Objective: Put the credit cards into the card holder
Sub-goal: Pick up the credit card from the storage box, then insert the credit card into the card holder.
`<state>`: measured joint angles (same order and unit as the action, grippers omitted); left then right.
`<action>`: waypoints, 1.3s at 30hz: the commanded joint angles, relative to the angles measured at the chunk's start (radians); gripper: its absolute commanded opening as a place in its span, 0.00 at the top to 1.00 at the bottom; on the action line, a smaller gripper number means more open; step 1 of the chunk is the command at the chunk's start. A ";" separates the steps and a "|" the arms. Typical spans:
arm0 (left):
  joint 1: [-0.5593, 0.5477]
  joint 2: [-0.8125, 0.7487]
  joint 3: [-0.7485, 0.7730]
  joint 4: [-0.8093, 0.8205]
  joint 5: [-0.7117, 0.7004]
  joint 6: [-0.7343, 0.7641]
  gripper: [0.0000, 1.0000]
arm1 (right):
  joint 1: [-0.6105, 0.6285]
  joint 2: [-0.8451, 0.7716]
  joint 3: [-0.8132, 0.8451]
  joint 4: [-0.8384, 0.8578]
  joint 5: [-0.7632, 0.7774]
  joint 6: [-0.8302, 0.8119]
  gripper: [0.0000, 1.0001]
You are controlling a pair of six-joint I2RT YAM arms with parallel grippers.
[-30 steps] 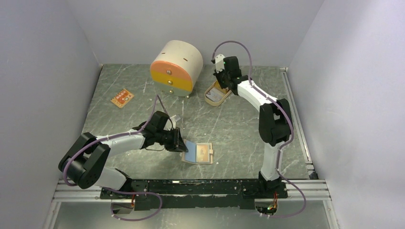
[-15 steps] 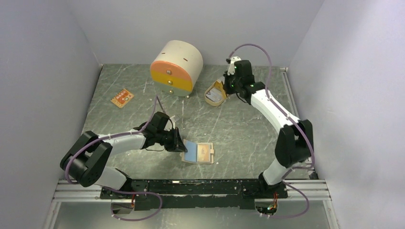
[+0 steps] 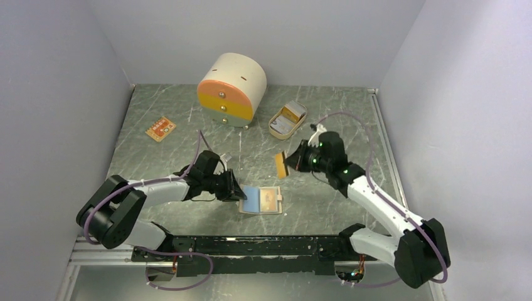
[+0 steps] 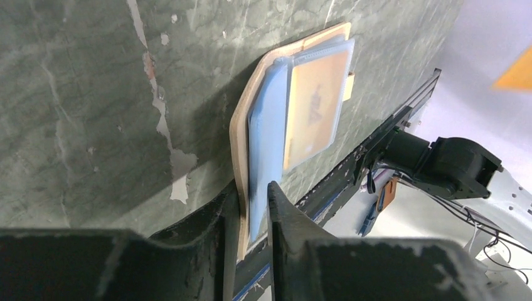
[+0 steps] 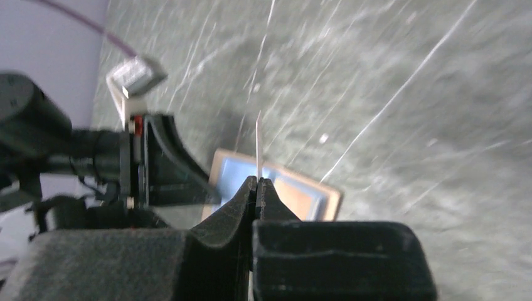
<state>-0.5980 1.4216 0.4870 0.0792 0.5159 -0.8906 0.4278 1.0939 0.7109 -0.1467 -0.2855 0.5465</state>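
Marble table [image 3: 351,119] bears card holder [image 4: 237,135] with blue, orange credit cards [image 4: 313,106] inside.

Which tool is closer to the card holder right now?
Left. The left tool straddles the card holder's left edge; the right tool is apart, beyond it to the right, pinching an orange card.

A robotics lab cell: plain walls [image 3: 59,94] box in a marbled tabletop [image 3: 326,119], with two robot arms [image 3: 160,186] [image 3: 376,202] bolted to a base rail [image 3: 263,245].
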 commanded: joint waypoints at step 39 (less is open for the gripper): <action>0.005 -0.031 -0.130 0.131 -0.002 0.005 0.84 | 0.308 0.224 -0.516 0.884 0.127 0.401 1.00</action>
<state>-0.5972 1.3937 0.3721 0.1787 0.5156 -0.8951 0.7265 1.2964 0.2089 0.6777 -0.1932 0.9493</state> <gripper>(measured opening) 0.148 0.010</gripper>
